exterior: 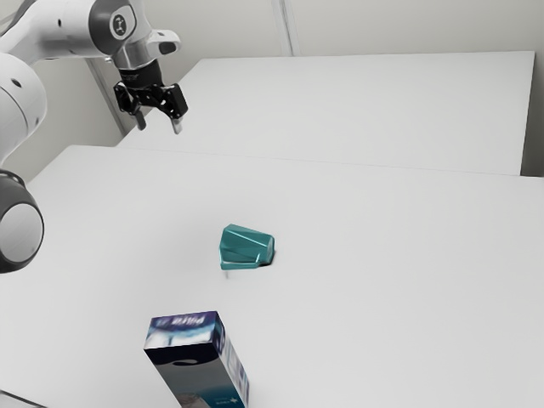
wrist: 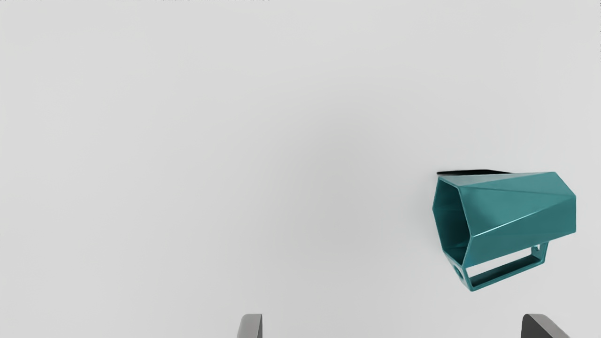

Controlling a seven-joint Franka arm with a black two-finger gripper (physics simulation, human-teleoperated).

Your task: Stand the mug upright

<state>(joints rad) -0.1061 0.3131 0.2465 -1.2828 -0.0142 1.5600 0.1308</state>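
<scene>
Mug (exterior: 246, 247), teal, faceted, with loop handle. Located near the middle of the exterior view and laid on its side on the white table (exterior: 399, 297). The open mouth is turned toward the exterior view's left, the base toward its right. In the wrist view, the hexagonal mouth and the handle along one side are shown, with a thin dark shadow along the opposite side.

Box (exterior: 200, 361), tall, printed in blue, white and dark tones. Placed at the bottom of the exterior view, left of center, cut by the lower edge. It is set apart from the mug and outside the span between mug and gripper.

White surface (exterior: 365, 106), broad and flat, seen across the upper right behind the table; pale wall (exterior: 408, 25) behind it.

Arm (exterior: 68, 30), white with dark joint parts, entered from the exterior view's left edge. Gripper (exterior: 160, 127), black, held at upper left, raised above the table and well apart from the mug, fingers directed downward. Fingers (wrist: 251, 327) widely parted, nothing grasped; the mug is seen ahead of them, nearer to one fingertip's side.
</scene>
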